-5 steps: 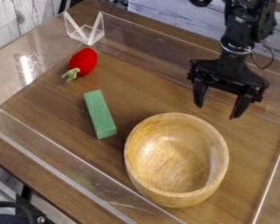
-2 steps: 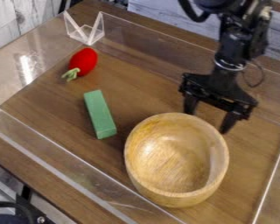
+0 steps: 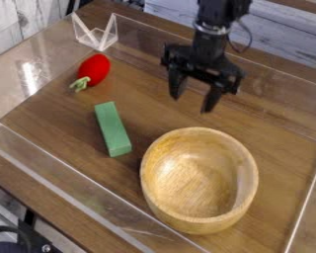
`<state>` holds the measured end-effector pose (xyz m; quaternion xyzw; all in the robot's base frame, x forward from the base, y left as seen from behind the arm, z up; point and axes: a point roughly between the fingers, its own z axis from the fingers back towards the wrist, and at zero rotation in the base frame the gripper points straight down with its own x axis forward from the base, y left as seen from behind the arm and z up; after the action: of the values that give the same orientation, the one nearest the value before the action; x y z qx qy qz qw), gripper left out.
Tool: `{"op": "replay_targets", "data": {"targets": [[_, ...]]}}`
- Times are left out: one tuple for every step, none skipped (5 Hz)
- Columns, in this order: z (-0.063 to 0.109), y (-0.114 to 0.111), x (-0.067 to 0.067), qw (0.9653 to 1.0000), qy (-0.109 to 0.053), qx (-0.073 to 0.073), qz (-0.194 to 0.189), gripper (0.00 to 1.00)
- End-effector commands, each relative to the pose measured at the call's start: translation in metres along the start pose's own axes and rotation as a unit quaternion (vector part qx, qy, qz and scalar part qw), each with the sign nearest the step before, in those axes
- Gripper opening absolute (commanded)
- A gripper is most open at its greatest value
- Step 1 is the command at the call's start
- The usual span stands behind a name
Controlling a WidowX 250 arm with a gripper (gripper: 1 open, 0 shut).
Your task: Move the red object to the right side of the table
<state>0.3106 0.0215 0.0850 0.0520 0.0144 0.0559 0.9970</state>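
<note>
Overall, the wood-grain table (image 3: 48, 124) is walled by clear acrylic panels (image 3: 42, 49). A wooden bowl (image 3: 199, 178) at near right holds nothing. The red object (image 3: 94, 67) lies far left, near a green block (image 3: 114, 128). The gripper (image 3: 197, 94) hangs mid-table, fingers spread, gripping nothing.

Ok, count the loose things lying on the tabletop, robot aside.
3: a small rounded red toy fruit at the far left, a green rectangular block left of centre, and a large round wooden bowl near the front. Nothing appears hidden.
</note>
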Motion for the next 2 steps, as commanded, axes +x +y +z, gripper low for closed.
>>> {"op": "replay_targets", "data": {"targets": [[0.027,0.034,0.005,0.999,-0.042,0.0,0.017,1.0],[0.014,0.04,-0.002,0.999,-0.028,0.004,0.034,1.0]]}}
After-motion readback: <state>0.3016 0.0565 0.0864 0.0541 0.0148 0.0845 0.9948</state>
